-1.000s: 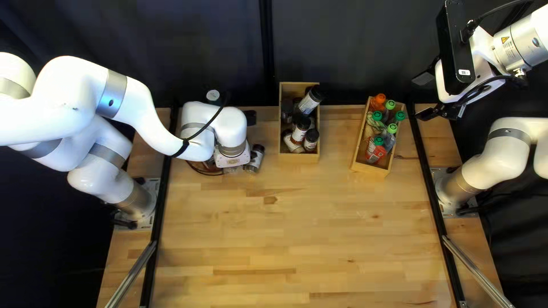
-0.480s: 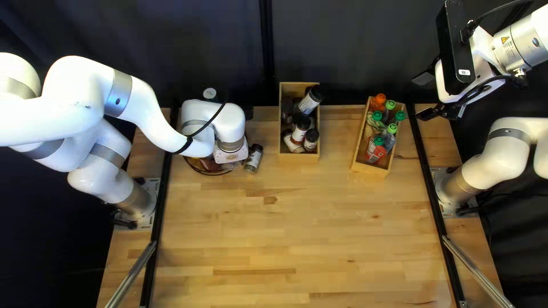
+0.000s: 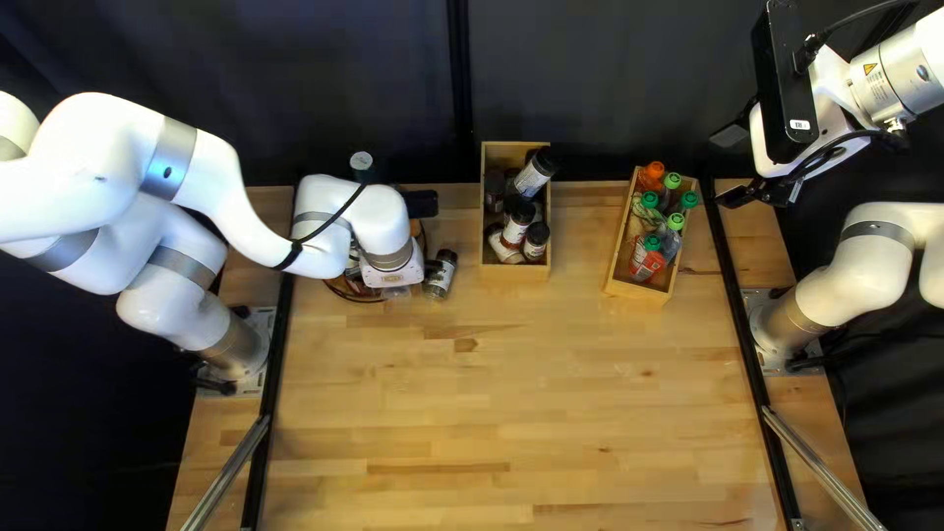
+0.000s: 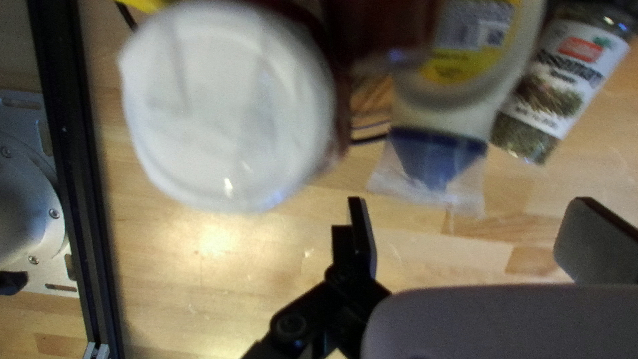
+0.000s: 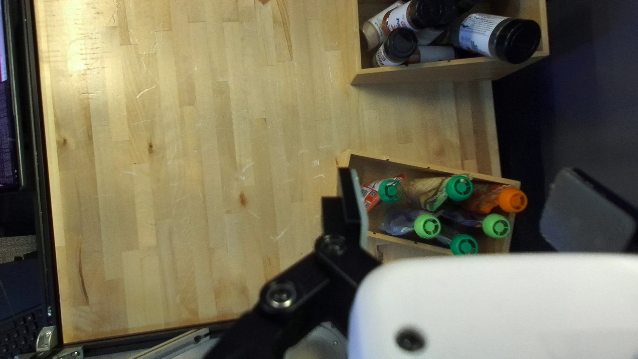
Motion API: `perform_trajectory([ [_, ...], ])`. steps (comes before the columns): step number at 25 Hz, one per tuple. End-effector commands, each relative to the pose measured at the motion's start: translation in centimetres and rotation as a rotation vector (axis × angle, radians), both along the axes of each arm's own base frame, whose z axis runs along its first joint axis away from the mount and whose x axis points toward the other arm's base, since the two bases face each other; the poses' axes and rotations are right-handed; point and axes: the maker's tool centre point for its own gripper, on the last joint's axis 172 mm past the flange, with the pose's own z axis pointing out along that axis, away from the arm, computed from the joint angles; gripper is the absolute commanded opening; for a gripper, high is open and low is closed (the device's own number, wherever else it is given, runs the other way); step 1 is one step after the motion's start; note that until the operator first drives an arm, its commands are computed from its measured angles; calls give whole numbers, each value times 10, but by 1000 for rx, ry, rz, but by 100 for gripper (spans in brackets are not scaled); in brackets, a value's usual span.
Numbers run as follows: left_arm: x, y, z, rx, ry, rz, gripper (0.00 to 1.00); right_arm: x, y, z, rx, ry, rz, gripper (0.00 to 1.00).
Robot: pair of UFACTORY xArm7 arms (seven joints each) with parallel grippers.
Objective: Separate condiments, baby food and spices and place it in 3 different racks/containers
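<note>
Condiment bottle (image 4: 492, 86): is lying just ahead of the left gripper (image 3: 393, 277), its blue cap (image 4: 435, 153) in clear plastic, pointing toward the gap between the fingers.
Left gripper: is holding its two fingers (image 4: 362, 233) wide apart, with the bottle outside them.
White-lidded jar (image 4: 229, 106): is turning its blurred lid to the camera, ahead of the gripper and off to the side nearer the arm's base.
Spice jar (image 4: 561, 83): is lying aslant on the wood, right beside the bottle.
Round dark-rimmed container (image 3: 354, 297): is showing only in part beneath the left arm.
Table (image 3: 531, 393): is stretching out in pale, knotted wood between black side rails (image 3: 280, 354).
Middle wooden rack (image 3: 516, 272): is standing near the far edge, holding black-capped spice jars (image 3: 533, 177), some of them leaning.
Right wooden rack (image 3: 637, 292): is standing askew, holding six baby food pouches (image 3: 647, 258), five capped in green and one in orange.
Right gripper (image 3: 733, 165): is hanging by the table's far right corner, its fingers spread wide.
Screen (image 5: 8, 133) and keyboard (image 5: 23, 326): are showing past a rail in the right wrist view.
Dark curtain (image 3: 295, 79): is hanging behind everything.
</note>
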Motion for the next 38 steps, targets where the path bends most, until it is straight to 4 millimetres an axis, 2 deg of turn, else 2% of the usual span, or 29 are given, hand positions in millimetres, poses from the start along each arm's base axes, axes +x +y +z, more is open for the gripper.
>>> perform_trajectory([
  [1,28,-50,29,-26,-19,-331,100,0,0,0,0,0,0,100],
  [2,30,-54,31,-35,-18,-376,100,0,0,0,0,0,0,100],
  [4,33,-74,37,-27,-36,-575,100,0,0,0,0,0,0,100],
  [8,34,-95,43,-37,-57,-845,100,0,0,0,0,0,0,100],
  [12,28,-98,38,-29,-31,-1125,100,0,0,0,0,0,0,100],
  [15,21,-75,34,-13,3,-1298,100,0,0,0,0,0,0,100],
  [18,18,-44,31,0,0,-1369,100,0,0,0,0,0,0,100],
  [22,29,-4,22,-10,-2,-1319,100,0,0,0,0,0,0,100],
  [25,44,33,14,-11,-3,-1199,100,0,0,0,0,0,0,100],
  [30,55,65,5,-10,-10,-1108,100,0,0,0,0,0,0,100],
  [34,58,92,-15,-22,0,-1082,100,0,0,0,0,0,0,100],
  [38,65,103,-32,-39,-3,-1053,100,0,0,0,0,0,0,100],
])
